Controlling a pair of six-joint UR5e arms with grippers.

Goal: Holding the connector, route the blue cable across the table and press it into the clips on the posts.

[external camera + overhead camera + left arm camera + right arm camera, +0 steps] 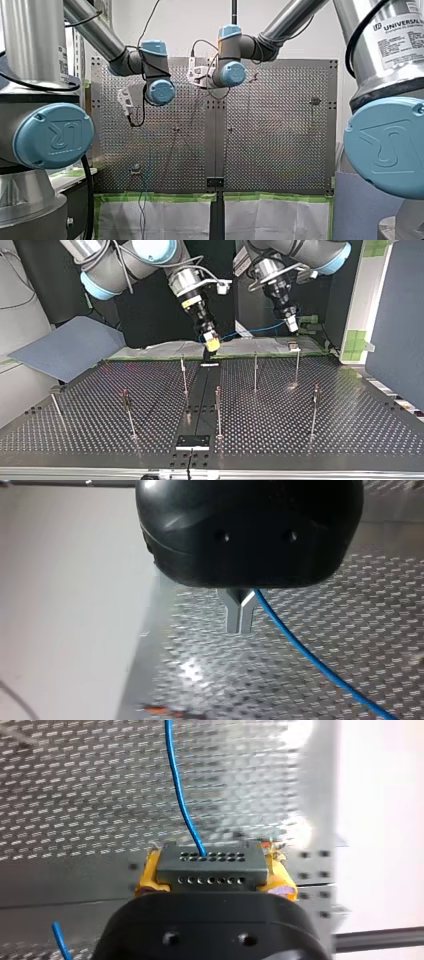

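Holding the grey connector [200, 870] in my right gripper [215, 876], clamped end to end between the yellow pads [147, 879]. Can trace the blue cable [181, 795] from a hole in the connector's upper row, away from the wrist and out over the perforated table [75, 780]. Seen from the top view, hovering with this gripper above the table's far edge, near the middle seam and just over a small black bracket [210, 363]. From there, can follow the cable sagging in a shallow curve across to my left gripper [240, 617], poised at the top view's right, above the clip [293, 345] on a post [297, 367] near the far edge. In the left wrist view, find its bare metal fingers [233, 619] pressed together with no gap at the tips. See the cable passing close beside their root and slanting away over the table, but cannot tell whether pinched between them. Further out, count more thin posts standing well apart on the table, and note a grey-blue sheet [70, 347] lying off its corner at the top view's left.
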